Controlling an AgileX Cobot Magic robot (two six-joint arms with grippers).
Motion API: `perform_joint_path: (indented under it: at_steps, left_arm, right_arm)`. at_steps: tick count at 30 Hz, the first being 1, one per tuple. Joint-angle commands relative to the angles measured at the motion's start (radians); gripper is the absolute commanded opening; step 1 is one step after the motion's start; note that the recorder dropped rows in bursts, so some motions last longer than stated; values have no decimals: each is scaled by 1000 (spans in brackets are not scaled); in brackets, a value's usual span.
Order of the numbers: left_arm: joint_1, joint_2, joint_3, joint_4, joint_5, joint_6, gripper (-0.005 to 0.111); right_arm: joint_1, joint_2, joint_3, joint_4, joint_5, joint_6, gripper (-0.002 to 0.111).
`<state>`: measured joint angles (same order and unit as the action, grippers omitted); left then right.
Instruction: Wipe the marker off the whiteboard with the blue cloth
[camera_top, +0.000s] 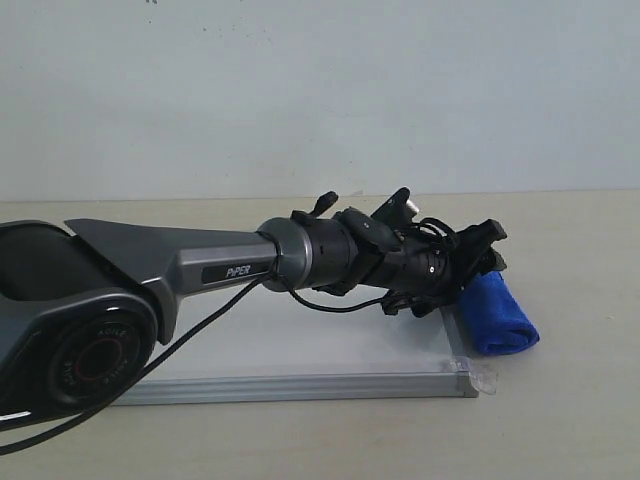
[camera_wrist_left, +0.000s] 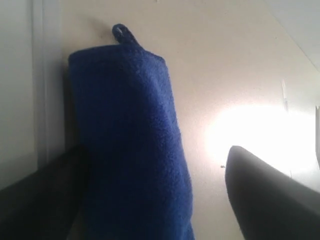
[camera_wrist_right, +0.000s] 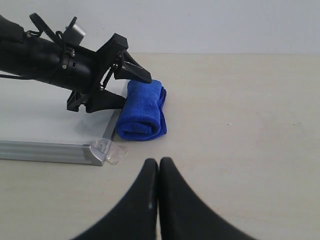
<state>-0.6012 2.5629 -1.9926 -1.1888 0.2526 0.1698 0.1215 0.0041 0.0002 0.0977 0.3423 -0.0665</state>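
The blue cloth (camera_top: 500, 315) lies rolled on the table, against the right edge of the whiteboard (camera_top: 300, 345). My left gripper (camera_top: 492, 250) reaches across the board and stands open over the cloth's far end. In the left wrist view the cloth (camera_wrist_left: 130, 140) sits between the two dark fingers, with a gap to the finger (camera_wrist_left: 270, 200) on the table side. The right wrist view shows the cloth (camera_wrist_right: 142, 110), the board (camera_wrist_right: 30, 120) and the left gripper (camera_wrist_right: 132, 90). My right gripper (camera_wrist_right: 159, 162) is shut and empty, over bare table. No marker is in view.
Clear tape (camera_wrist_right: 112, 150) sticks out at the board's near right corner. The left arm (camera_top: 150, 270) covers part of the board in the exterior view. Beige tabletop (camera_wrist_right: 240, 125) stretches right of the cloth, and a pale wall (camera_top: 320, 90) stands behind.
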Motion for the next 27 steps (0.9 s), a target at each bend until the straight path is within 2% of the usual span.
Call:
perform_joint_path:
  at_steps: [1,8,21,24,27]
  left_arm:
    - [31,-4,-5,4,105,9,72]
    - [101,-6,-5,49,325,11,68]
    - [108,-102,-5,215,424,5,65]
    - [108,-124,-5,267,462,-6,58]
    - [108,-142,-5,369,512,-51,44]
  right_arm:
    - [-2,-4,0,0,-9,0,0]
    - [-2,-4,0,0,-9,0,0]
    - [-2,-4,0,0,-9,0,0]
    - [-2,-4,0,0,-9,0,0]
    - [-2,-4,0,0,-9,0,0]
